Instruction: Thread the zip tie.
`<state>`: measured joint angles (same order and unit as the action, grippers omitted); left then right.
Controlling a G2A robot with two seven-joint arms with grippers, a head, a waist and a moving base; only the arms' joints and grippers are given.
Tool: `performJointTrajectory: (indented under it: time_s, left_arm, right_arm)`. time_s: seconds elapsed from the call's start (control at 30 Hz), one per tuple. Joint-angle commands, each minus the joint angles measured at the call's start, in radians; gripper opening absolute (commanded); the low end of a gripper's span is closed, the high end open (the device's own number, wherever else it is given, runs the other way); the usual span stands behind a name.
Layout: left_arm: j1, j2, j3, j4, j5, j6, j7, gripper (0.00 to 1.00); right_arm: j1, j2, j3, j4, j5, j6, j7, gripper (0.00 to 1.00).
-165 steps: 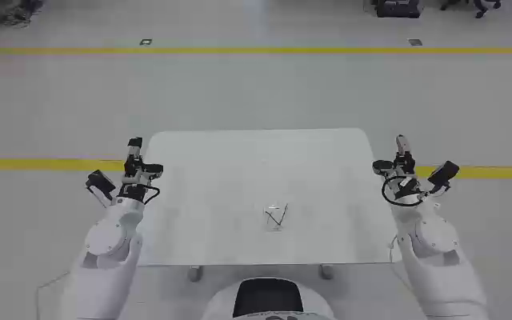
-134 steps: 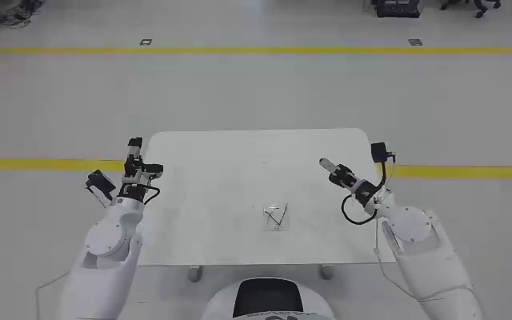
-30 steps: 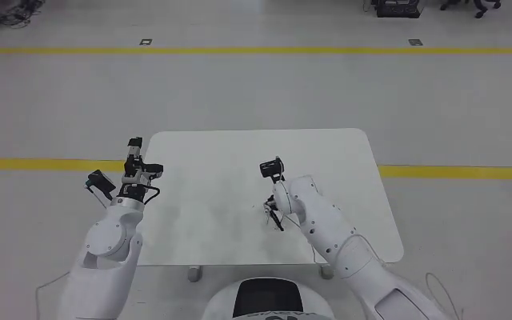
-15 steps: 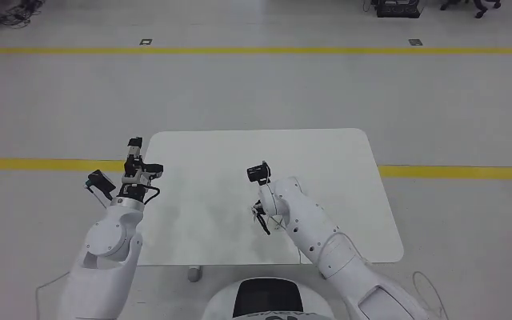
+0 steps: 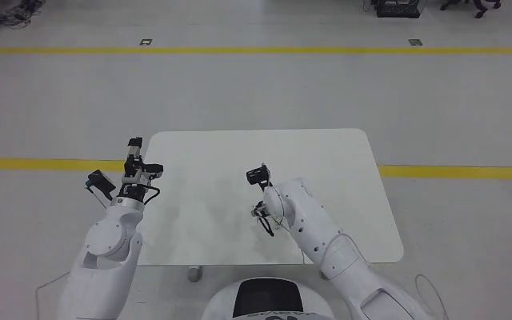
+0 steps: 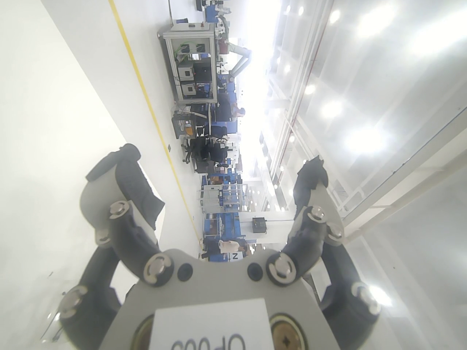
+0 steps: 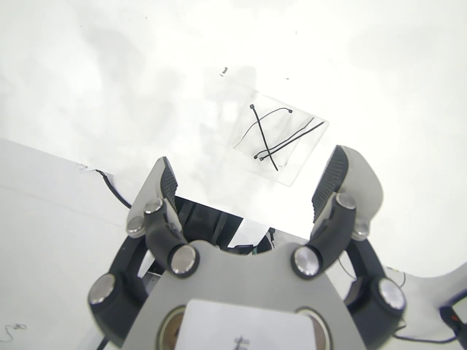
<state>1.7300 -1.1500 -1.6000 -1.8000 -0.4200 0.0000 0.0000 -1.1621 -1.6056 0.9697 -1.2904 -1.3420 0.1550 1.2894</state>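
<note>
Several thin black zip ties [image 7: 270, 134] lie crossed on a clear plastic sheet [image 7: 303, 158] on the white table [image 5: 320, 152]. My right gripper [image 7: 251, 165] hangs open above the table with nothing between its fingers, the ties just beyond its fingertips. From above, the right gripper [image 5: 262, 220] sits over the middle of the table near the front edge, and the arm hides the ties. My left gripper [image 5: 138, 164] stays at the table's left edge, pointing away from the table. The left gripper [image 6: 219, 158] is open and holds nothing.
The table's near edge [image 7: 73, 163] runs close behind the right gripper's fingers. A yellow floor line [image 5: 448, 171] passes behind the table. Bare table surface [image 5: 208, 160] lies between the two arms.
The right arm swung from the table's right edge to the middle, over the zip ties, then shifted slightly left. The left arm has not moved.
</note>
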Motion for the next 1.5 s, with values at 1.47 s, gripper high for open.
performJointTrajectory:
  time_s: [1.47]
  left_arm:
    - [0.000,0.000,0.000,0.000,0.000,0.000,0.000,1.00]
  right_arm:
    - [0.035,0.040,-0.005,0.092,0.034,-0.404,0.001,1.00]
